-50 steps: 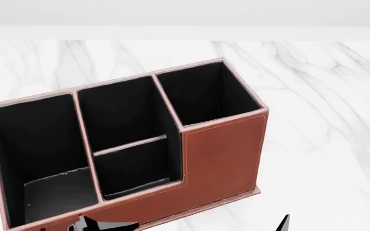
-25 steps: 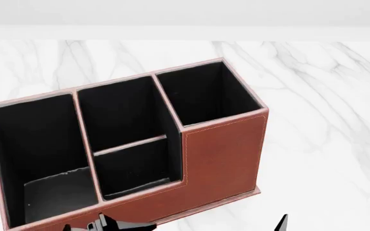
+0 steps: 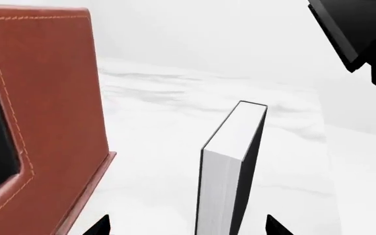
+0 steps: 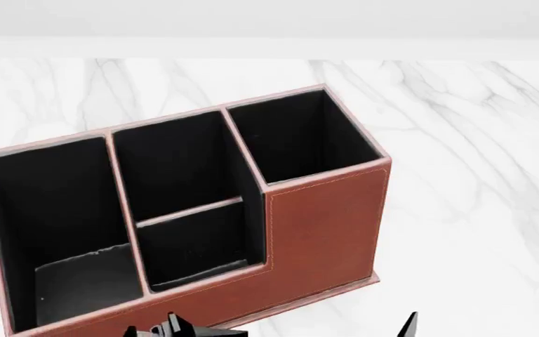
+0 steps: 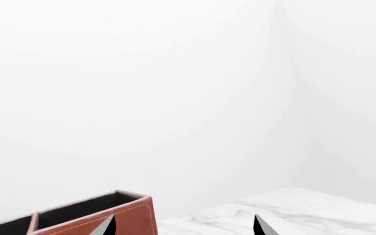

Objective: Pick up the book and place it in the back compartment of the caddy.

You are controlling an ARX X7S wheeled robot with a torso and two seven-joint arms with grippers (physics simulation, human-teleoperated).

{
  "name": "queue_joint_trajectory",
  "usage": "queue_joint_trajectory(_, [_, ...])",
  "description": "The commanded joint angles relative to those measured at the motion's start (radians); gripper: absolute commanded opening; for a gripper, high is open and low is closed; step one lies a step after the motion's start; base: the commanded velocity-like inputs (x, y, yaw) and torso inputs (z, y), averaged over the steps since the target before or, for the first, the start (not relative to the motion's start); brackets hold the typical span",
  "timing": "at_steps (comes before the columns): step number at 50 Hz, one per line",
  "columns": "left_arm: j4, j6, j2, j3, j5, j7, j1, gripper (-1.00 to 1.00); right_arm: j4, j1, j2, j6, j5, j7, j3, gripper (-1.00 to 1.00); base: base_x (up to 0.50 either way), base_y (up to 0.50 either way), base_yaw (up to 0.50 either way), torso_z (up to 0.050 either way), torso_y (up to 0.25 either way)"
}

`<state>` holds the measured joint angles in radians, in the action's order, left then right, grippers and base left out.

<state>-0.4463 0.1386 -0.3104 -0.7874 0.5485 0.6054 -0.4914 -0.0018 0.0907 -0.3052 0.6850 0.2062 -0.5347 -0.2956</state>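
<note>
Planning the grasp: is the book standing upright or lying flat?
Upright: in the left wrist view the book stands on edge on the marble table, white pages facing the camera.

It looked like no lived-in room, more a bare rendered studio dressed as a desk or office corner. A white marble table (image 4: 476,140) with grey veins filled the floor of the head view, and plain white walls (image 5: 142,88) met in a featureless corner behind it. A reddish-brown leather caddy (image 4: 325,225), a desk organiser with pale stitching and black-lined pockets, stood toward the table's near edge. A black hardcover book (image 3: 230,171) with white page edges stood upright near it, hinting at office use.
</note>
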Motion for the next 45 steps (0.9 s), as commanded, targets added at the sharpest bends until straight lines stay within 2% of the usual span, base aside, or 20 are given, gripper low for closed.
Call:
queue_joint_trajectory(1, [-0.095, 0.005, 0.049, -0.010, -0.014, 0.017, -0.038, 1.00, 0.000, -0.002, -0.003, -0.002, 0.005, 0.000, -0.002, 1.00, 0.00, 0.00, 0.00, 0.000, 0.000])
queue_joint_trajectory(45, [-0.234, 0.011, 0.147, -0.052, -0.041, 0.049, -0.101, 1.00, -0.001, -0.003, -0.010, 0.001, 0.012, -0.007, -0.005, 1.00, 0.00, 0.00, 0.00, 0.000, 0.000])
